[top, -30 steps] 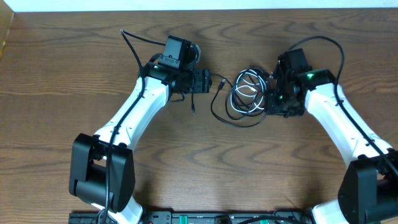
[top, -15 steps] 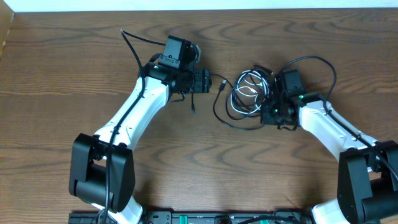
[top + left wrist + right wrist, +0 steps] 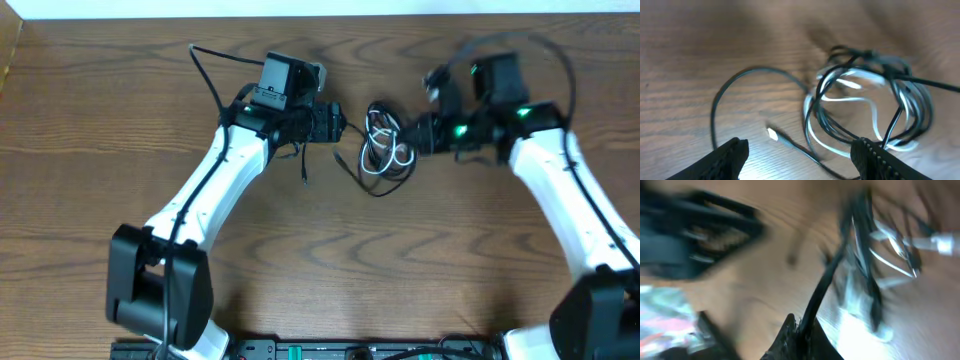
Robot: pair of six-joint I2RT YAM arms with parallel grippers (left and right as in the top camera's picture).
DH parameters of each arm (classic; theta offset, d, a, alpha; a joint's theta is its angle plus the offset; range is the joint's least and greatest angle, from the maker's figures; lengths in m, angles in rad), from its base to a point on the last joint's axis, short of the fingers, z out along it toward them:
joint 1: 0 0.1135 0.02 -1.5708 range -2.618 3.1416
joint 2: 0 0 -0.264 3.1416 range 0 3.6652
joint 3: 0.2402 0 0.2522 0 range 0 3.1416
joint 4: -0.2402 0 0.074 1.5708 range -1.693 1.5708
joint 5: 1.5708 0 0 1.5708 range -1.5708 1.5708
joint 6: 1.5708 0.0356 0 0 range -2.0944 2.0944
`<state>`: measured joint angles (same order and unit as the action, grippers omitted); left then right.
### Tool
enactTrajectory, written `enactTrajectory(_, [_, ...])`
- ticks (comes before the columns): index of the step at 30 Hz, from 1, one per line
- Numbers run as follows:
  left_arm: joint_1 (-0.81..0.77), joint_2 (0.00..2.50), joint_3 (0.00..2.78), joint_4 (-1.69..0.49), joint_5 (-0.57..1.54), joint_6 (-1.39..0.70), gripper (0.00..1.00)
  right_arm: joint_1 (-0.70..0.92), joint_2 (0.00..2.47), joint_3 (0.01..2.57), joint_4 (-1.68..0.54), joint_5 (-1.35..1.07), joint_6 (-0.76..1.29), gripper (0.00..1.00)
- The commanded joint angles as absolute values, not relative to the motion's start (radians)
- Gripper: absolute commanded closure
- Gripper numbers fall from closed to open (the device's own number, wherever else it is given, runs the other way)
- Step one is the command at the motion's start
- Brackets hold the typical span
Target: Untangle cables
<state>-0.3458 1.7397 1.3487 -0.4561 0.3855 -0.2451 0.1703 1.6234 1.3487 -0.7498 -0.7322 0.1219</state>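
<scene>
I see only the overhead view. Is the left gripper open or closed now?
Observer: Open. In the left wrist view the left gripper has its fingers wide apart with nothing between them; the bundle lies just ahead.
Operator: Does the right gripper hold something?
Observer: The right wrist view is blurred, but a black cable runs straight out of the right gripper toward the bundle, so it seems shut on it.
Operator: Is any plug free?
Observer: Yes, a small pale plug lies loose, left of the bundle.
</scene>
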Motion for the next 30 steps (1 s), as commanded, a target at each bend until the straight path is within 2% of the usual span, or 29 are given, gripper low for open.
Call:
enactTrajectory(1, [-0.346, 1.682, 1.348, -0.447, 0.467, -0.229, 0.27, 0.147, 1.588, 1.426, -0.751, -0.972, 0.076, 0.99])
enactTrajectory(6, [-0.352, 1.683, 1.348, -0.447, 0.569, -0.229, 0.25, 0.119, 1.588, 1.452, -0.745, -0.987, 0.101, 0.99])
enactTrajectory(13, [-0.374, 1.689, 1.348, -0.424, 0.549, -0.231, 0.23, 0.108, 1.588, 1.452, -0.766, -1.016, 0.088, 0.99])
enactTrajectory(20, [-0.375, 1.715, 1.348, -0.347, 0.451, -0.315, 0.08, 0.108, 1.588, 1.452, -0.825, -1.016, 0.038, 0.99])
enactTrajectory(30, [-0.421, 1.779, 1.348, -0.289, 0.464, -0.319, 0.08, 0.109, 1.588, 1.452, -0.878, -0.99, -0.002, 0.99])
